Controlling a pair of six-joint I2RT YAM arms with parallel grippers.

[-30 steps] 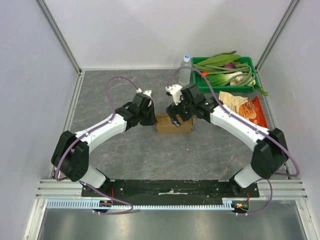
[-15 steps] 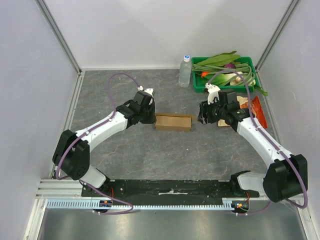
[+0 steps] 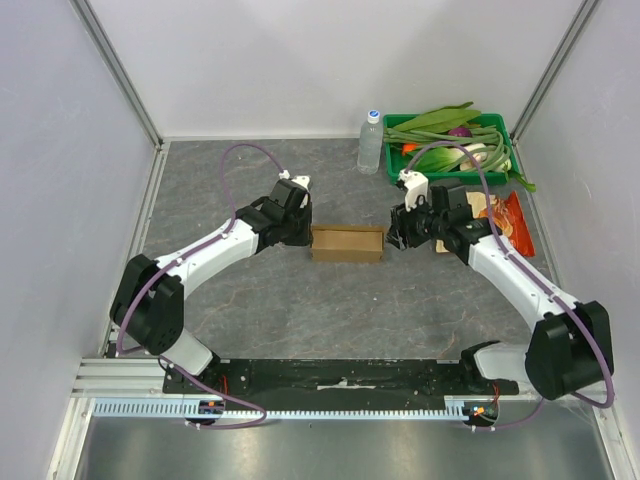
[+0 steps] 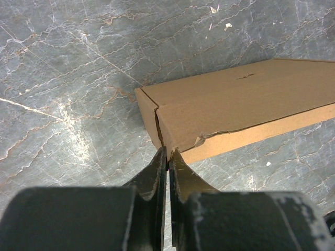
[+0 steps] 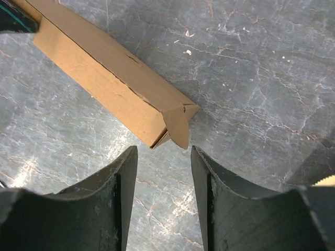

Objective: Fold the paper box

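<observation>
box (image 3: 348, 243) lies flat on the table (image 3: 300, 300), mid-frame in the top view, long axis left-right, between the two grippers; body looks folded into a slim carton; ends look unfinished; right wrist view: end flap (image 5: 179, 123) sticks out loose at frame centre, not tucked; left wrist view: open seam and a crumpled corner at the other end; my read: mostly done, end closures left

left gripper (image 4: 167, 156) is closed tight, tips touching the box's end corner, lower centre of its wrist view; can't tell if it's nipping a cardboard edge or just pressing on it

right gripper (image 5: 162, 157) is partly open, holding nothing; the loose flap sits just above the gap between its fingers, near but apart, roughly in line with it
</observation>
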